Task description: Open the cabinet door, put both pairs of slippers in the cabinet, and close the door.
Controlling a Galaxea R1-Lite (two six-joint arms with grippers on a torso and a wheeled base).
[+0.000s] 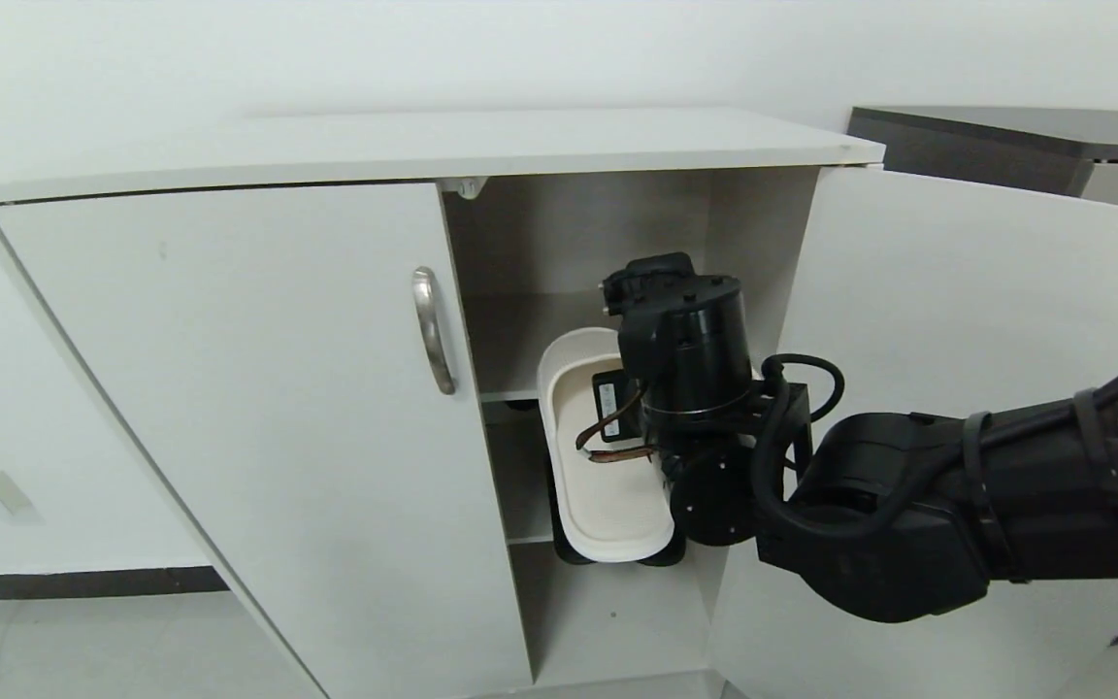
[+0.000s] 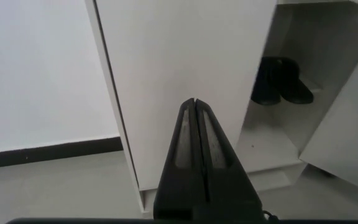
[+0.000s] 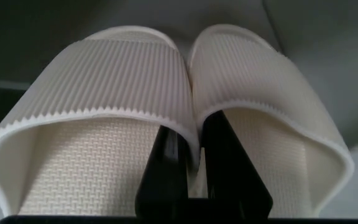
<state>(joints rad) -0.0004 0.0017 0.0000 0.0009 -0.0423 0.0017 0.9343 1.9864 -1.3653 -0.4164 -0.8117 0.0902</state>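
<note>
Right wrist view: right claw (image 3: 194, 140) pinches ribbed, waffle-textured cream slippers (image 3: 123, 74).

- A white cabinet (image 1: 540, 146) stands on a grey floor (image 1: 83, 641), which runs out in front of the cabinet and past its closed-door side.
- Inside the cabinet, behind its open door (image 1: 957, 388), are an upper shelf (image 1: 506, 364), a lower shelf (image 1: 528, 537) and a bottom board (image 1: 608, 621).
- A pair of black slippers (image 2: 281, 84) lies side by side on the lower shelf, at the front of the cabinet.
- A pair of white slippers (image 1: 608, 485) sits in the cabinet's opening just above the black pair; whether it rests on them cannot be told.
</note>
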